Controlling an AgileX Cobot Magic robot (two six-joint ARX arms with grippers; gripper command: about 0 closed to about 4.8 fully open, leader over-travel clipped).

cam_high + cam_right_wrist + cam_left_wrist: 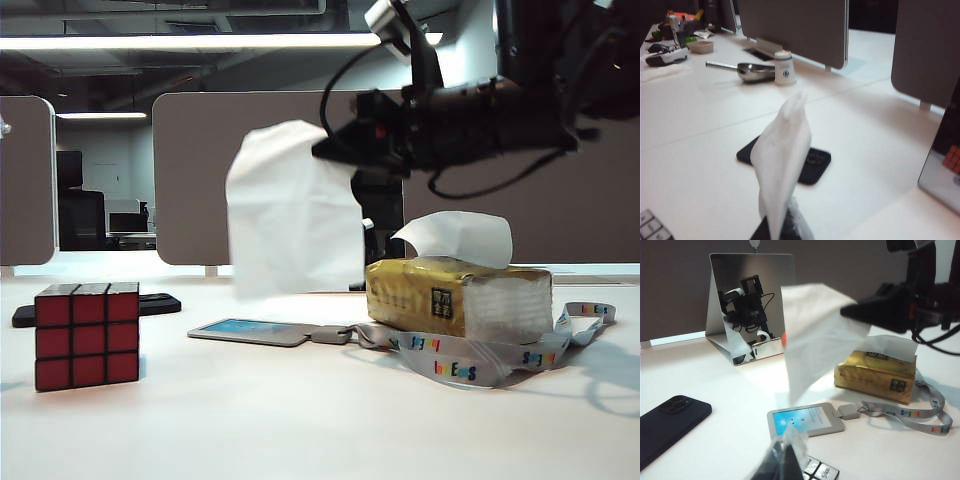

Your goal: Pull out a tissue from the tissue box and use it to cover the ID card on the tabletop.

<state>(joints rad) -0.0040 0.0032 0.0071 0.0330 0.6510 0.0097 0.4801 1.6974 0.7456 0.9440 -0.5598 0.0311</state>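
The right gripper (325,150), clenched on the tissue (292,215), hangs at upper centre above the ID card (250,331), between the puzzle cube (87,335) and the tissue box (458,298). The left gripper (785,460) is closed.

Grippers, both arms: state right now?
Right gripper: shut on the thin white paper tissue, held in the air above the light blue ID card.
Left gripper: low at the picture's edge, wrapped in clear film; shut on nothing.

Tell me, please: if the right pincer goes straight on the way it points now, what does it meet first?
Probably nothing near: the right pincer, shut on the tissue, points level leftward above the ID card. Depth is unclear.
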